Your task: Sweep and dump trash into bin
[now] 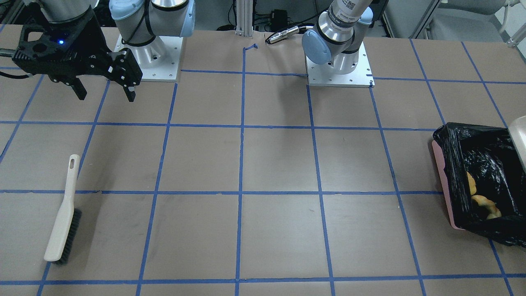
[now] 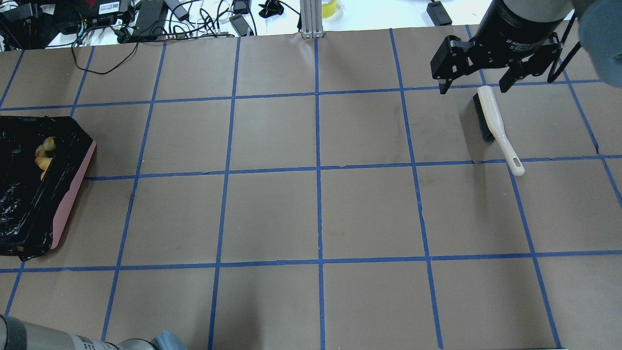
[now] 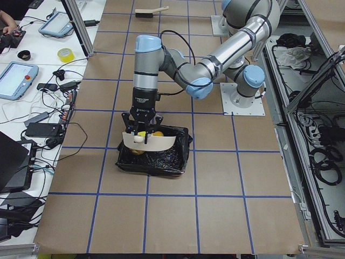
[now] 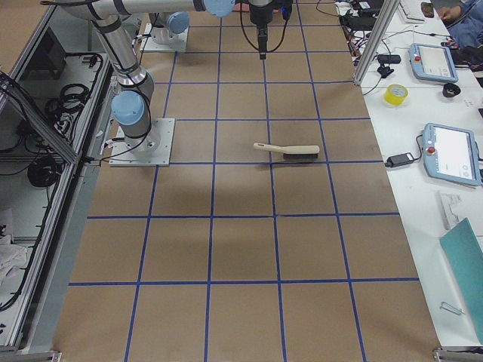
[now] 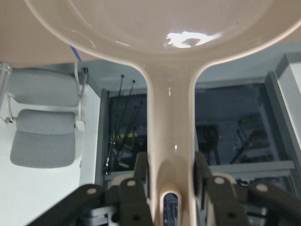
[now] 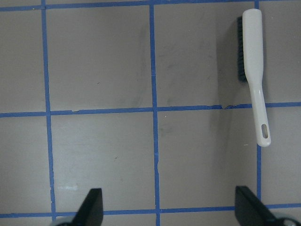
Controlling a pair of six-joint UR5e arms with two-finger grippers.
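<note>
Gripping the cream dustpan [image 5: 169, 28] by its handle, my left gripper [image 5: 170, 167] holds it over the bin [image 2: 73, 194] at the table's left edge. My right gripper [image 1: 106, 96] hangs spread and empty.

Dustpan [image 3: 147, 141] over bin [image 2: 73, 194], brush [image 2: 493, 121] near right hand [image 1: 106, 97], broad table [image 2: 316, 214] between

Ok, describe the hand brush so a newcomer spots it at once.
On the brown table with the blue tape grid, go to the end opposite the black-lined pink bin. The hand brush lies there, near the open right pincer. Dark bristles and a slim cream handle with a hole set it apart from the cream dustpan held by the left pincer.
</note>
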